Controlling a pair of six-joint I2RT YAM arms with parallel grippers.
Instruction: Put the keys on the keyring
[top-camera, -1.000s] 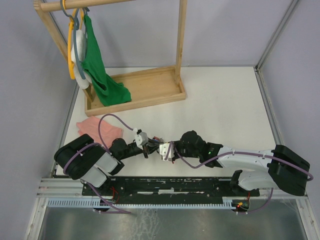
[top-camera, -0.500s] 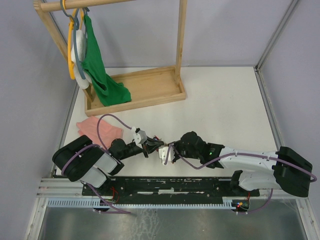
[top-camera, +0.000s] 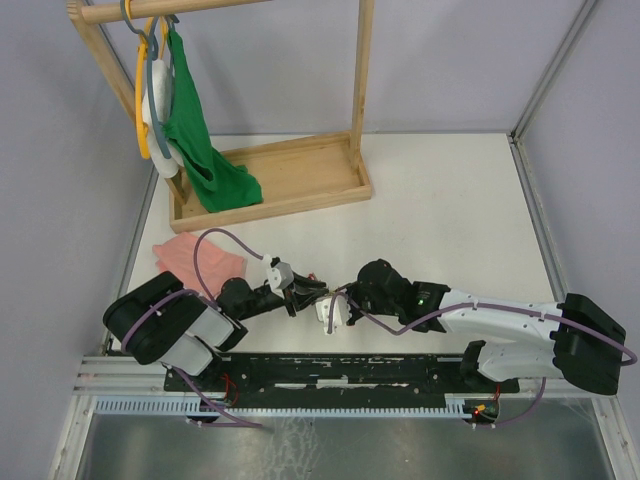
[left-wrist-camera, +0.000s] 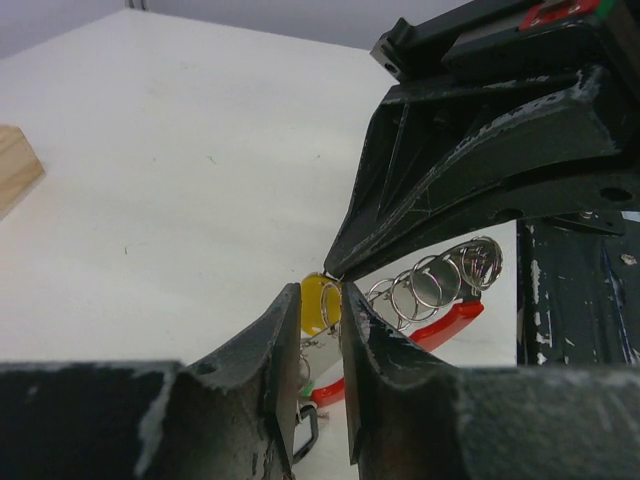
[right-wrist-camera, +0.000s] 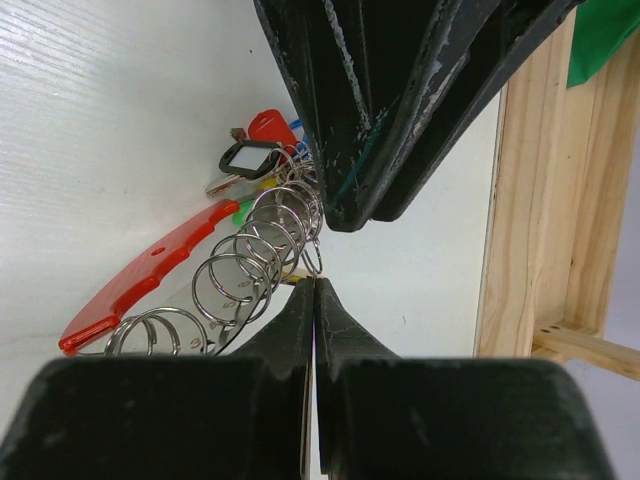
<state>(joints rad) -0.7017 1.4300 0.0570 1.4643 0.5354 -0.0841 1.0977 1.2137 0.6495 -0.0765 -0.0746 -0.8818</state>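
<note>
Both grippers meet over a bunch of keys near the table's front. My left gripper (top-camera: 308, 289) (left-wrist-camera: 320, 292) is opening at a thin silver keyring (left-wrist-camera: 333, 303), its jaws a narrow slit apart. My right gripper (top-camera: 327, 297) (right-wrist-camera: 313, 284) is shut, pinching the yellow-tagged key (left-wrist-camera: 316, 302) at its tip, right against the left fingers. A green tag (right-wrist-camera: 243, 210) peeks out of the bunch, its key hidden. A chain of silver rings (right-wrist-camera: 245, 268) (left-wrist-camera: 428, 287) and a long red plastic piece (right-wrist-camera: 150, 272) (left-wrist-camera: 447, 321) hang beside it. A red key head (right-wrist-camera: 268, 124) lies behind.
A wooden rack (top-camera: 300, 180) stands at the back left with a green cloth (top-camera: 203, 150) and hangers (top-camera: 150, 90) on its rail. A pink cloth (top-camera: 190, 255) lies left of the left arm. A black-framed tag (right-wrist-camera: 248, 158) sits in the bunch.
The right arm has shifted a little to the right and its wrist has turned slightly. Both grippers stay together at the bunch, the right one still shut, the left one starting to open.
</note>
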